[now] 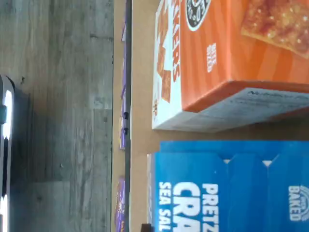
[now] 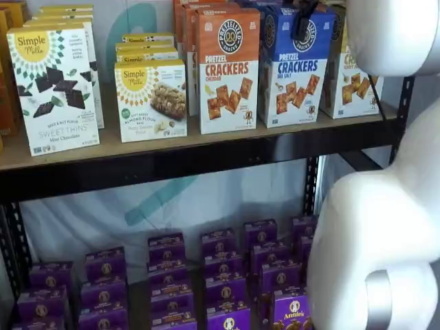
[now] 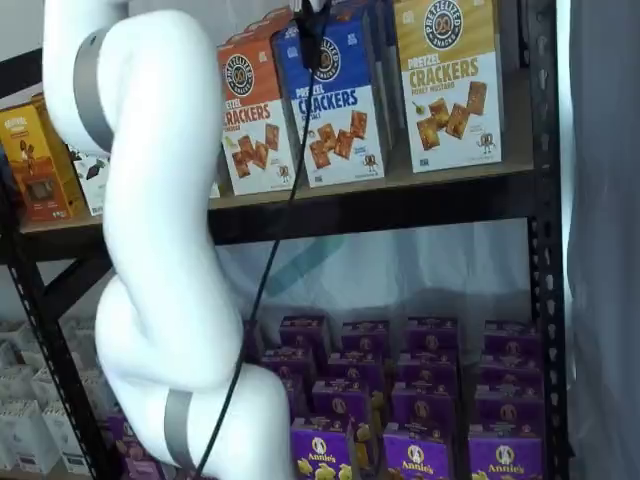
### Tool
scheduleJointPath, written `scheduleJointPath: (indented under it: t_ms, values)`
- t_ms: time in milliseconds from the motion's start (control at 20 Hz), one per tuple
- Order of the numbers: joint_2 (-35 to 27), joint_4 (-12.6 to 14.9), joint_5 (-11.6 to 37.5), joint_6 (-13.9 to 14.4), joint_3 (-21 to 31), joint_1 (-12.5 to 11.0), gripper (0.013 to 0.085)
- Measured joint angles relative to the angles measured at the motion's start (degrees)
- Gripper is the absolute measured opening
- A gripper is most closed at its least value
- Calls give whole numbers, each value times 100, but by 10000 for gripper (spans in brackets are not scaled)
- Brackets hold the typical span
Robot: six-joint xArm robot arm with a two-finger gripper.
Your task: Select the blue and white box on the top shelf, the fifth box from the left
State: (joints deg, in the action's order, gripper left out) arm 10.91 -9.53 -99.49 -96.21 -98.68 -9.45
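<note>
The blue and white box (image 2: 295, 69) stands upright on the top shelf (image 2: 172, 161), between an orange-and-white Cheddar box (image 2: 229, 69) and a yellow-and-white box (image 2: 352, 82). It shows in both shelf views (image 3: 335, 100). The wrist view looks down on its blue top (image 1: 231, 188), with the orange box (image 1: 227, 58) beside it on the tan board (image 1: 140, 96). My gripper (image 2: 304, 15) shows only as black fingers hanging from the view's top edge, in front of the blue box's upper part (image 3: 312, 30). No gap between the fingers shows, and no box is held.
Simple Mills boxes (image 2: 151, 100) stand further left on the top shelf. Several purple Annie's boxes (image 2: 227, 275) fill the lower shelf. My white arm (image 3: 160, 250) and a black cable (image 3: 260, 290) hang in front of the shelves. A black upright (image 3: 545, 250) stands at the right.
</note>
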Motion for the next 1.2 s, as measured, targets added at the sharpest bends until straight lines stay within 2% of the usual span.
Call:
scheduleJointPath:
  t_ms: [300,350,500,850,1200]
  values:
    - [148,-60,-40,-51,123,-77,650]
    - [166,-66,-54,-61,133,-90,610]
    - [203,-76,-131,-82,142,-119,610]
    - [270,-183,-698,-74,-19,-198,610]
    - [1076,-137,-538,-104,704,-219,610]
